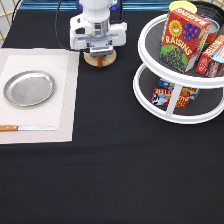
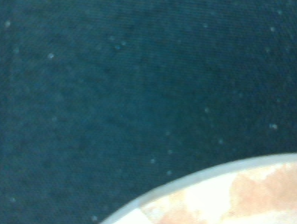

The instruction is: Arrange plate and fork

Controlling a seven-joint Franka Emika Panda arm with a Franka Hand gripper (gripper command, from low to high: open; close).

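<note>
My gripper hangs low over the small wooden disc at the exterior view's top, and I cannot tell how it is set. The plate lies on the placemat at the left, above the knife; no fork shows. I judge the plate stiff, light and slick, best pinched at its flat rim. The wrist view shows only black cloth and the disc's edge
</note>
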